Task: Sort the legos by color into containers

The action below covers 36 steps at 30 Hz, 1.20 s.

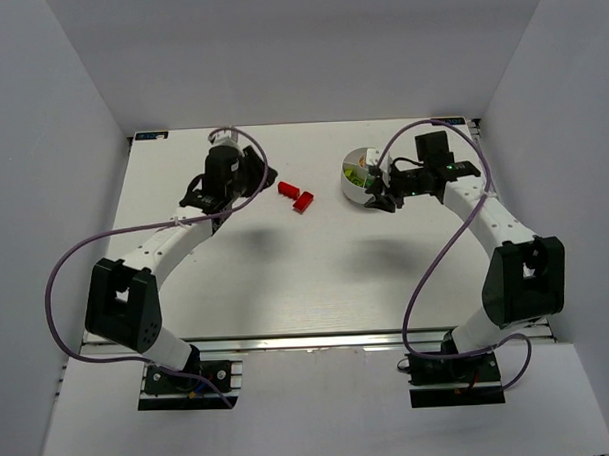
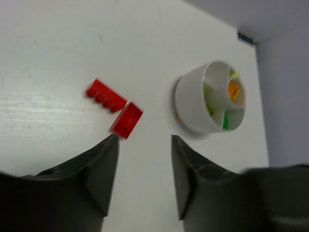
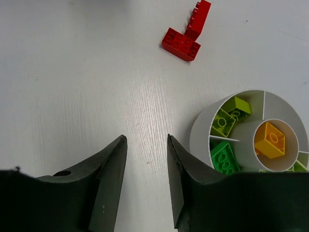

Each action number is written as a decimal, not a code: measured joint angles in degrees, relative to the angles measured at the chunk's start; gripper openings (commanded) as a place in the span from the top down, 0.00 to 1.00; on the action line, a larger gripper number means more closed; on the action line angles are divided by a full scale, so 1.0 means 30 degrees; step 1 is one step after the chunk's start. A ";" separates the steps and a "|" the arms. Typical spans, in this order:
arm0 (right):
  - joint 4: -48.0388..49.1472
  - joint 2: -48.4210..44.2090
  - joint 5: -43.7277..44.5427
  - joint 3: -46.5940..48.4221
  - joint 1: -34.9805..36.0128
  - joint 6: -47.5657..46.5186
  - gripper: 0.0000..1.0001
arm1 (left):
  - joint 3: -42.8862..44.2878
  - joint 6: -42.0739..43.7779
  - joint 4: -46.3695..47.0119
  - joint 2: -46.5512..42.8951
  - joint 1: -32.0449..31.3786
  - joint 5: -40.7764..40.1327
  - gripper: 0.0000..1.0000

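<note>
Two red legos lie touching on the table (image 1: 288, 192) (image 1: 304, 200), left of the round white dish (image 1: 355, 182). In the right wrist view the dish (image 3: 198, 133) holds yellow-green legos (image 3: 223, 122) in one wedge, a darker green lego (image 3: 222, 157) in another and an orange lego (image 3: 270, 140) in the centre. The red legos also show there (image 3: 182, 43) (image 3: 199, 18). My left gripper (image 2: 144, 140) is open and empty, high above the table, left of the red legos (image 2: 127, 120). My right gripper (image 3: 146, 137) is open and empty, high above the table at the dish's near side.
White walls close the table at the back and both sides. One wedge of the dish (image 3: 286, 105) shows bare white. Purple cables loop off both arms. The left arm's wrist (image 1: 222, 171) sits left of the red legos.
</note>
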 measured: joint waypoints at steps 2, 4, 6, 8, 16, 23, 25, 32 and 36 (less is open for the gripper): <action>0.0605 0.0364 0.0889 0.0437 0.0692 0.1355 0.54 | -0.0707 -0.0525 -0.0459 0.0015 0.0080 0.0517 0.77; 0.1290 0.0721 0.1800 0.0831 0.1406 0.3140 0.54 | -0.1632 -0.1013 -0.0663 0.0015 0.0189 0.0933 0.85; 0.1763 0.1086 0.2535 0.1217 0.1960 0.4830 0.53 | -0.2550 -0.1588 -0.0714 0.0000 0.0430 0.1231 0.79; 0.2084 0.1559 0.3104 0.1749 0.2455 0.6659 0.52 | -0.3315 -0.2317 -0.0743 0.0015 0.0809 0.1326 0.56; 0.2390 0.3060 0.3978 0.3883 0.2667 1.1220 0.48 | -0.0641 -0.5151 -0.1603 0.3155 0.1326 0.1231 0.20; 0.2994 0.2215 0.4597 0.2827 0.2652 1.2072 0.43 | 0.3293 -0.6725 -0.3300 0.6980 0.1319 0.1319 0.20; 0.3060 0.1851 0.4750 0.2484 0.2652 1.2203 0.43 | 0.3869 -0.7053 -0.3555 0.7613 0.1319 0.1326 0.20; 0.3614 0.1705 0.4940 0.2433 0.2681 1.2917 0.42 | 0.4466 -0.7657 -0.4197 0.8473 0.1326 0.1297 0.26; 0.3271 0.2477 0.6280 0.3402 0.3096 1.3515 0.44 | 0.3592 -0.7380 -0.3832 0.7708 0.1326 0.0576 0.47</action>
